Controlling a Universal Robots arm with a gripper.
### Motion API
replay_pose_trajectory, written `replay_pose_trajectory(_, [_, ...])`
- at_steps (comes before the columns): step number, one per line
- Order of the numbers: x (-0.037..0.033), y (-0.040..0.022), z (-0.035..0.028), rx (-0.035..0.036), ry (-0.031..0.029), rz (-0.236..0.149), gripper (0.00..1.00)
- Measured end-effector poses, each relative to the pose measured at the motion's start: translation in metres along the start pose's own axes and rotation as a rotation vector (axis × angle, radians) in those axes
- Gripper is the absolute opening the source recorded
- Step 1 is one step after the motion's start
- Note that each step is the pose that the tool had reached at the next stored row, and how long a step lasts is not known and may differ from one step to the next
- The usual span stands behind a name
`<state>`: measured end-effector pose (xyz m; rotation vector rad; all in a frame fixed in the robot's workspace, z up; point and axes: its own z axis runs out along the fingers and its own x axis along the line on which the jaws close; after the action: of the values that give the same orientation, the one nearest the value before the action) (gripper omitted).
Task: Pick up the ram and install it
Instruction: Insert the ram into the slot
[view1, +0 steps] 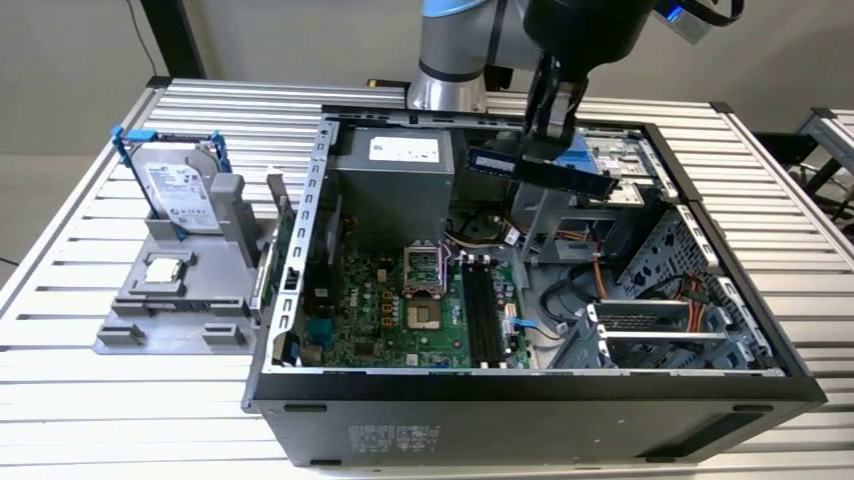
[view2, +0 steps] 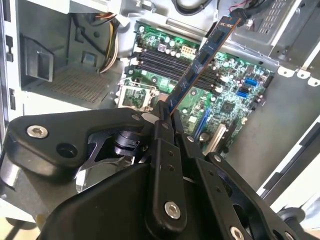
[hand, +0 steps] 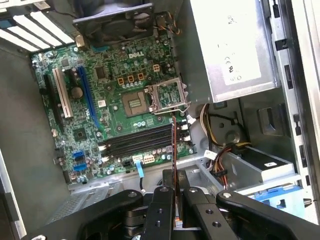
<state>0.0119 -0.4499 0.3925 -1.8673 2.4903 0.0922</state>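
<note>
Misalignment is my main worry from here. The claw (view1: 550, 140) is clenched on the long, thin, dark greenish-blue ram stick (view1: 541, 172). Judging by the exterior view, it grips near the middle, so both ends of the stick jut out unsupported. The stick hangs tilted above the far part of the open black-and-grey computer case (view1: 320, 200), toward the exterior view's right. That puts it well apart from the long black memory slots (view1: 483, 320) on the green motherboard (view1: 387, 310) in the near part of the case.

In the first wrist view the stick shows edge-on and lies across the run of the slots, not along it. Lowered at that angle, I judge it would land across them, and pressing it skewed could bend it or pop it out of the pinch. The grip could also let it pivot under any push.

The orange and yellow cables (view1: 597, 285), just to the exterior view's right of the slots, could snag a corner. The metal-framed processor socket (view1: 422, 300) on their other side could be struck.

As for writing, I see a white label on the grey power supply box (view1: 387, 185). There is another on the silver hard drive with blue rails (view1: 174, 185), which stands on the slatted metal surface (view1: 80, 420). The motherboard carries white lettering too. I read none of it off.
</note>
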Motion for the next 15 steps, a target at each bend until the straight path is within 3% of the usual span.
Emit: replay_pose_trajectory(15, [0.0000, 0.0000, 0.0000, 0.0117, -0.0063, 0.202, 0.00])
